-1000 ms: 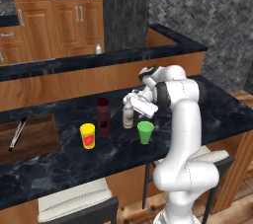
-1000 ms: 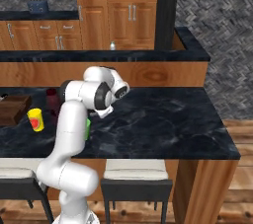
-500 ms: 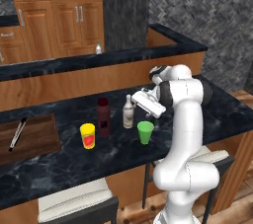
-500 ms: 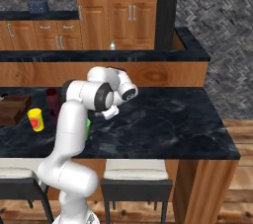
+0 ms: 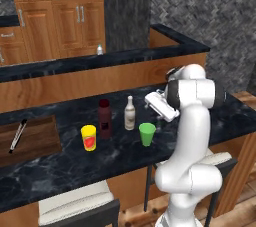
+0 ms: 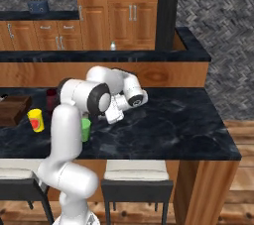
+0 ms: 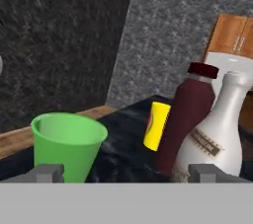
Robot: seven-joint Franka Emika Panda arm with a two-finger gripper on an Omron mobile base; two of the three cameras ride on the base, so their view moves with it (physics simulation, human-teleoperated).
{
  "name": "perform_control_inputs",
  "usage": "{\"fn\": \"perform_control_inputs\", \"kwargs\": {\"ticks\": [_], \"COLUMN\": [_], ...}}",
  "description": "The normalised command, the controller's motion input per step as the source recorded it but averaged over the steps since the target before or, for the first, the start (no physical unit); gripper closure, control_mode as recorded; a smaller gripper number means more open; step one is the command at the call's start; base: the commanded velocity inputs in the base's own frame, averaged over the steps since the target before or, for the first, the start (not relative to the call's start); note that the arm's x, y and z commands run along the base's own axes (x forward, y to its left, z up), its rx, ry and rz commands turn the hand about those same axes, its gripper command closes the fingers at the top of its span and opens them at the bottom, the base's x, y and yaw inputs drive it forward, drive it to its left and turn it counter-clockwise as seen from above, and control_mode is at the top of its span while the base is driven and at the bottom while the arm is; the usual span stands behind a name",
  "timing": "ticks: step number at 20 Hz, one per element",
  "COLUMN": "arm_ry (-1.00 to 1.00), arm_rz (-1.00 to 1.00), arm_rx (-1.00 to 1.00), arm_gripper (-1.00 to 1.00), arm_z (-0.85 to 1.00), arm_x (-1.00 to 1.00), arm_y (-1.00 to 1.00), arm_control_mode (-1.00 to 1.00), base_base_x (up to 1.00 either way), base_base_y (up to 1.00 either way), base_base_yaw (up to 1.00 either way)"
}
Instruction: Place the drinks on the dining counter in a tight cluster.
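On the dining counter (image 5: 60, 167) the dark maroon bottle (image 5: 104, 117) and the slim tan bottle with a white neck (image 5: 129, 113) stand upright, close side by side. My gripper (image 5: 157, 109) hovers open just right of the tan bottle, holding nothing. In the hand view the gripper (image 7: 126, 172) looks along the counter at the maroon bottle (image 7: 190, 114) and the tan bottle (image 7: 217, 139), both to the right. The short clear bottle with a light-blue cap (image 5: 100, 49) stands apart on the higher ledge behind the wooden riser, also seen in the right base view (image 6: 113, 46).
A green cup (image 5: 147, 134) stands in front of the tan bottle, just below my hand, and a yellow cup (image 5: 88, 137) left of the maroon bottle. A wooden board (image 5: 30, 138) with a utensil lies at the left. Stools (image 5: 75, 206) sit under the counter's near edge.
My hand has drawn back to the right, away from the tan bottle, which stays standing beside the maroon one. The jaws stay open.
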Motion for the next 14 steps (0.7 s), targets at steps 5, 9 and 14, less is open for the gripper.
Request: {"fn": "perform_control_inputs", "kwargs": {"ticks": [5,9,14], "arm_ry": [0.0,0.07,0.06], "arm_rz": [-0.29,-0.3,-0.24], "arm_rx": [0.0,0.0,0.0], "arm_gripper": [-1.0,-1.0,-1.0], "arm_z": [0.26,0.29,0.25], "arm_x": [-0.49,-0.43,-0.45], "arm_y": [-0.15,-0.17,-0.18], "arm_control_mode": [-1.0,-1.0,-1.0], "base_base_x": [0.0,0.0,0.0], "base_base_y": [0.0,0.0,0.0], "base_base_yaw": [0.0,0.0,0.0]}}
